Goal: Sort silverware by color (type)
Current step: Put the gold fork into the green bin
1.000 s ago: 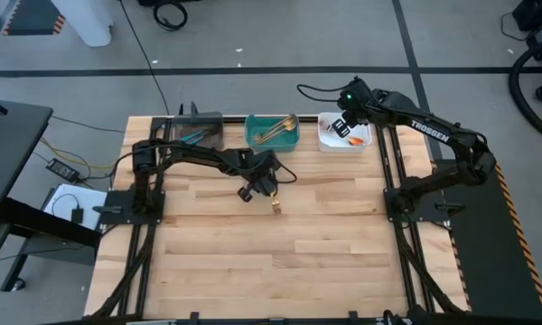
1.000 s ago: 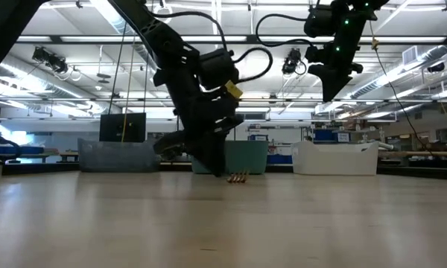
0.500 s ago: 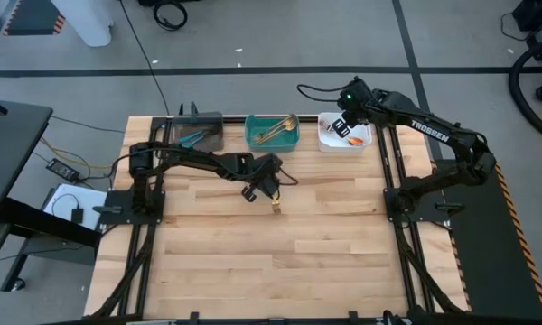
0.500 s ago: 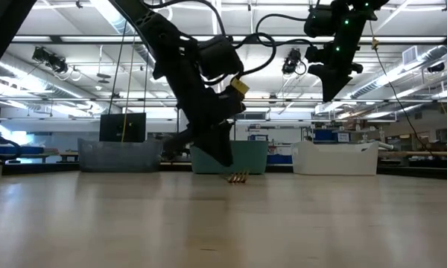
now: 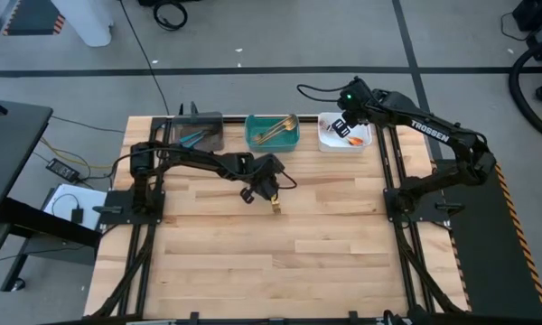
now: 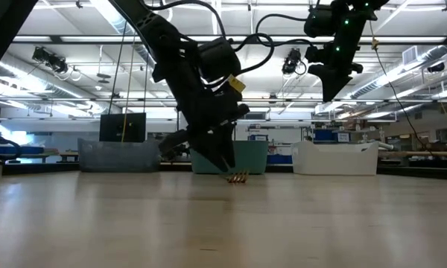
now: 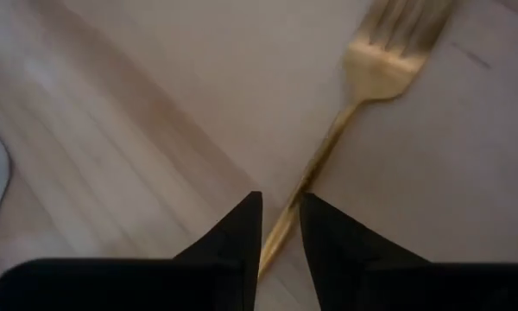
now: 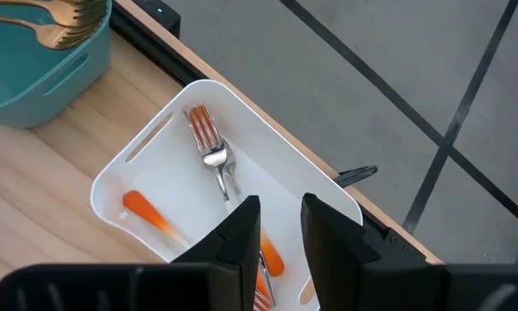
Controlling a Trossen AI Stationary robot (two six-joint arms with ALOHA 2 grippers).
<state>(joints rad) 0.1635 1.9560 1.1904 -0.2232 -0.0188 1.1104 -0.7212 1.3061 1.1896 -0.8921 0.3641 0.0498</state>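
The left gripper (image 7: 281, 226) is down at mid-table, its narrowly parted fingers straddling the handle of a gold fork (image 7: 363, 104) lying flat on the wood — a firm pinch cannot be told. The right gripper (image 8: 281, 226) hovers, fingers slightly apart and empty, over the white bin (image 8: 324, 186) of orange-handled forks (image 8: 209, 142).
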